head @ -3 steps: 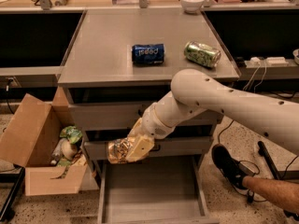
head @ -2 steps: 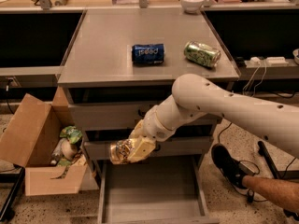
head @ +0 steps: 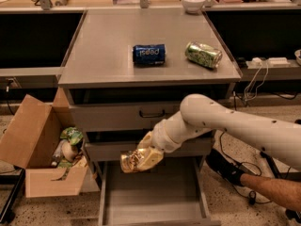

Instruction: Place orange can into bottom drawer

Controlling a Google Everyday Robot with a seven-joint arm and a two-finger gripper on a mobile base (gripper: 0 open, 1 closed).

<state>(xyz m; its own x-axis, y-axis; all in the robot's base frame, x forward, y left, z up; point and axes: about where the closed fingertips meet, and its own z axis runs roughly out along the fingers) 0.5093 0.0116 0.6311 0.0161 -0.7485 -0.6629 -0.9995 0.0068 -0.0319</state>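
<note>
While my gripper [head: 142, 158] hangs over the open bottom drawer [head: 160, 199], its jaws hug the orange can [head: 128, 163]. The can is up in the air. Next I think I must go down toward 6 o'clock, then let go.
</note>
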